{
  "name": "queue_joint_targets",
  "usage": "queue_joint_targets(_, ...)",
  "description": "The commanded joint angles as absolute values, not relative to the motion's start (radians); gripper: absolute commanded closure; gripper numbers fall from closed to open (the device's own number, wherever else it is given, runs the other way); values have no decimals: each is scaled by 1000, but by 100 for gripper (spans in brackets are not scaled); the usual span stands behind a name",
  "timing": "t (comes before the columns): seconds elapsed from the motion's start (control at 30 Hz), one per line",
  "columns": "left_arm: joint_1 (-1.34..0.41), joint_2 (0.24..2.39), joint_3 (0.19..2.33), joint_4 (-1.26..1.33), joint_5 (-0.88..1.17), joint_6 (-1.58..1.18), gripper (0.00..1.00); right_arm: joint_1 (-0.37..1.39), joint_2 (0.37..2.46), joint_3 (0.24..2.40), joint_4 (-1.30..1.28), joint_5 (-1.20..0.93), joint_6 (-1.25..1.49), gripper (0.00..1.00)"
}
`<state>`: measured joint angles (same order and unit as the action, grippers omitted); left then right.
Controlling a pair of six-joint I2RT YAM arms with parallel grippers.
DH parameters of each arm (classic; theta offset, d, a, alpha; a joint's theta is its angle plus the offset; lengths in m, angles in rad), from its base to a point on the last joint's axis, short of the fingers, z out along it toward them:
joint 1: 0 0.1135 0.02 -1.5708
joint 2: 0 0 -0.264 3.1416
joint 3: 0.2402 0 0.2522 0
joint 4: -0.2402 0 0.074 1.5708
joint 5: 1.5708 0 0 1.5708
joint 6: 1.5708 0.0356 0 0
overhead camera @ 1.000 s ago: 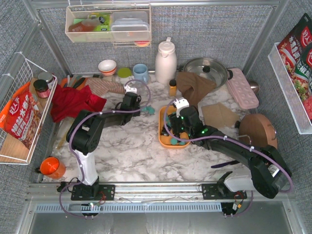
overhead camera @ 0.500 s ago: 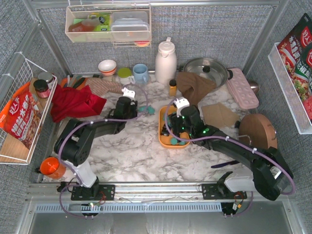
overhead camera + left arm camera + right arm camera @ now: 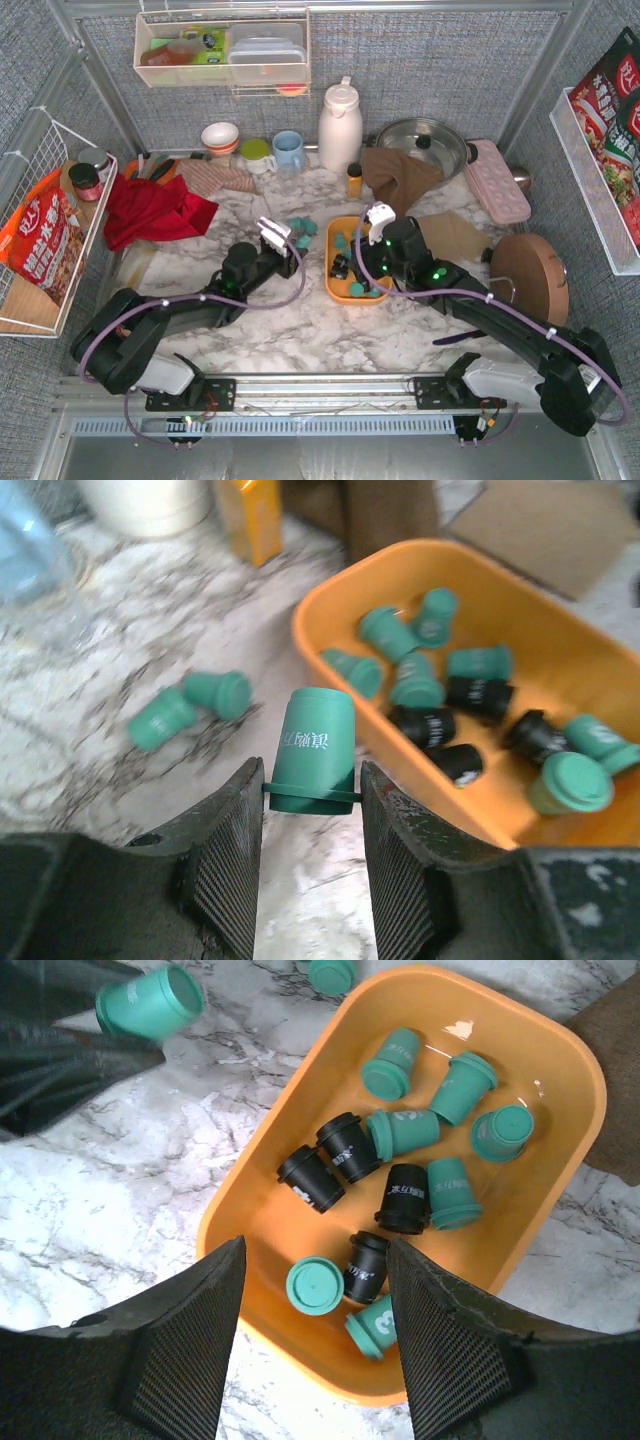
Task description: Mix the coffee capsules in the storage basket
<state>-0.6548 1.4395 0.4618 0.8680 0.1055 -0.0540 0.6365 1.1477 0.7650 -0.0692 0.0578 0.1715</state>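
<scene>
Left wrist view shows my left tool clamped on one teal capsule beside the storage basket holding mixed coffee capsules, two loose capsules on the tabletop, my right tool open and empty above: mixing looks unfinished.

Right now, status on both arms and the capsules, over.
Left gripper: jaws shut on teal capsule outside storage basket. Right gripper: jaws open over basket. Two loose capsules on table.
</scene>
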Motion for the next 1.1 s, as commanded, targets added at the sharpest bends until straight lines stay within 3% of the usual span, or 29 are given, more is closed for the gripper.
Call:
queue_joint_targets(0.0, -726, 1388, 414, 1062, 158, 32, 57, 646, 1104, 776, -115, 3, 209, 37)
queue_joint_targets(0.3, -827, 1348, 356, 1237, 254, 110, 57, 667, 996, 794, -97, -54, 304, 35)
queue_joint_targets(0.67, -896, 1448, 342, 1486, 351, 152, 57, 673, 982, 790, 41, -87, 413, 34)
queue_joint_targets(1.07, -912, 1466, 360, 1529, 368, 159, 57, 673, 985, 758, 82, -138, 466, 39)
